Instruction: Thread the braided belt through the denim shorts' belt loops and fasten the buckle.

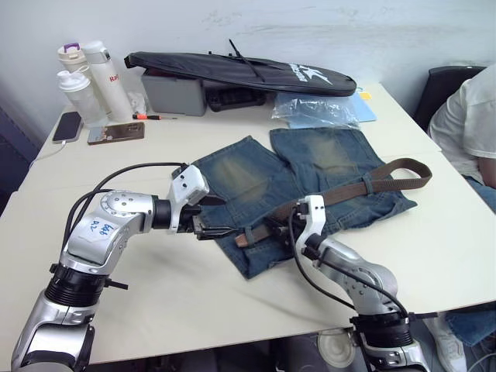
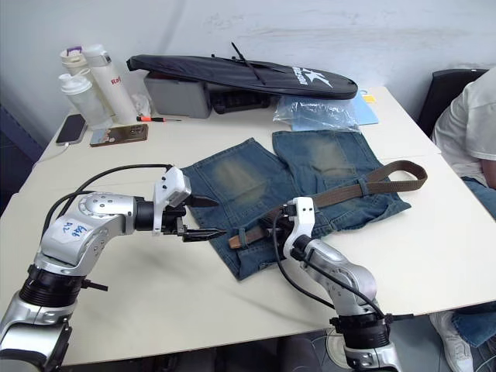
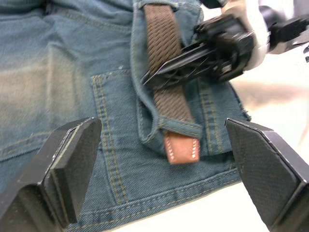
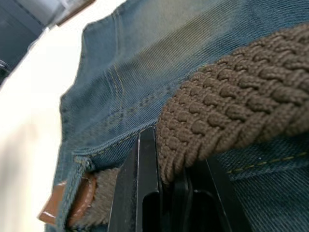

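Note:
The denim shorts (image 1: 310, 186) lie flat in the middle of the table, waistband toward me. The braided belt (image 1: 364, 186) runs along the waistband and curls back at the far right. Its tan tip (image 3: 182, 147) pokes out of a belt loop (image 3: 179, 127) near the shorts' left corner. My right gripper (image 1: 280, 225) is shut on the belt just right of that loop, the strap pinched between its fingers (image 4: 145, 193). My left gripper (image 1: 226, 216) hovers open at the shorts' left edge, facing the tip, with nothing between its fingers. I cannot make out the buckle.
At the back of the table lie a long black bag (image 1: 240, 71), a grey box (image 1: 172, 93) and a clear plastic bag (image 1: 314, 112). Bottles (image 1: 97, 77) and a phone (image 1: 67, 126) stand back left. A person (image 1: 469, 124) sits at the right edge.

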Robot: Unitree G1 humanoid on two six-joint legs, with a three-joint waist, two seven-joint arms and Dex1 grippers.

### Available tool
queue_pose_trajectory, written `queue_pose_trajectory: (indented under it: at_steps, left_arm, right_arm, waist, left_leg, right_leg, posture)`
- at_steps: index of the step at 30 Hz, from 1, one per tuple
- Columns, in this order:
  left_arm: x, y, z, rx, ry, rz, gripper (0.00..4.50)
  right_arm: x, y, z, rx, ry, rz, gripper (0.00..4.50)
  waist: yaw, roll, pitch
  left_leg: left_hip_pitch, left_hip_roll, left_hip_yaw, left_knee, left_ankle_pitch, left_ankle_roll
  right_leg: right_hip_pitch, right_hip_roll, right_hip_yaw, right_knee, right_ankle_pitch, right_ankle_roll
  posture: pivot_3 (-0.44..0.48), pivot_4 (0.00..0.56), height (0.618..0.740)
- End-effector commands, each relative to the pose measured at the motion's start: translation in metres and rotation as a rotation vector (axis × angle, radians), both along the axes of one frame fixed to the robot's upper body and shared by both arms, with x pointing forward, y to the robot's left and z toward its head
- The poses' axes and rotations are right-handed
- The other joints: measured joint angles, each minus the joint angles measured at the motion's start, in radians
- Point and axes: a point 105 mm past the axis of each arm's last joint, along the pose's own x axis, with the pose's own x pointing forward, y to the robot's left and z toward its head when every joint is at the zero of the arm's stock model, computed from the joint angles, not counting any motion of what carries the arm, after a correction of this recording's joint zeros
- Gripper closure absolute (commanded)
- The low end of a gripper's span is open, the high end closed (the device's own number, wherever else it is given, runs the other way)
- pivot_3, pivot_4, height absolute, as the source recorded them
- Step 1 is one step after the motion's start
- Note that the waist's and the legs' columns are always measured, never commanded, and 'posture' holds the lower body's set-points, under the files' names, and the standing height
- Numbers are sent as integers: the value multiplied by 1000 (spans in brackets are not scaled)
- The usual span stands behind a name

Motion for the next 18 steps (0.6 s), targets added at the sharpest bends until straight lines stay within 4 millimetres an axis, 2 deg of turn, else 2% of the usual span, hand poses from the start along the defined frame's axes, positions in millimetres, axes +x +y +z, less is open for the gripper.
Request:
queue_pose_trajectory:
  at_steps: [1, 2, 3, 7, 9, 12, 18]
  left_arm:
    - [-1, 2, 7, 9, -36, -1, 0]
    - [-1, 2, 7, 9, -35, -2, 0]
    - [0, 2, 7, 9, -35, -3, 0]
    - [1, -1, 6, 7, -36, -8, 0]
    - [1, -2, 6, 4, -37, -14, 0]
    - [2, -4, 6, 1, -39, -18, 0]
    - [4, -3, 6, 2, -44, -18, 0]
  right_arm:
    - [-12, -1, -29, 11, 159, 13, 4068]
    - [-12, -4, -25, 30, 162, 2, 3612]
    - [-11, -8, -18, 74, 159, -13, 3379]
    - [-9, -25, 4, 186, 137, -80, 1616]
    - [-11, -31, 19, 305, 132, -99, 1616]
    - [-16, -41, 31, 406, 134, -114, 1616]
    - [-19, -64, 29, 438, 155, -187, 1616]
  waist:
    - [2, 0, 0]
    - [5, 0, 0]
    - [9, 1, 0]
    - [14, 4, 1]
    - [18, 6, 2]
    - [33, 9, 4]
    - [37, 10, 5]
  left_leg:
    - [0, 0, 0, 0, 0, 0]
    - [0, 0, 0, 0, 0, 0]
    - [2, -1, 0, 0, 0, 0]
    - [-2, -1, 0, 1, -1, -2]
    - [-4, -2, 0, 1, -2, -3]
    - [-6, -3, 0, 1, -2, -3]
    - [-8, -5, 0, 1, -3, -3]
  right_leg:
    - [0, 0, 0, 0, 0, 0]
    - [0, 0, 0, 0, 0, 0]
    - [-1, 0, 0, 0, 0, 0]
    - [-5, 0, -1, 0, 0, 0]
    - [-5, -1, -1, -1, 0, 1]
    - [-6, -2, -1, -2, 0, 1]
    - [-6, -3, -1, -7, 1, 2]
  posture:
    - [0, 150, 642]
    - [0, 150, 642]
    - [0, 150, 642]
    - [0, 150, 642]
    - [0, 150, 642]
    - [0, 150, 642]
    - [0, 150, 642]
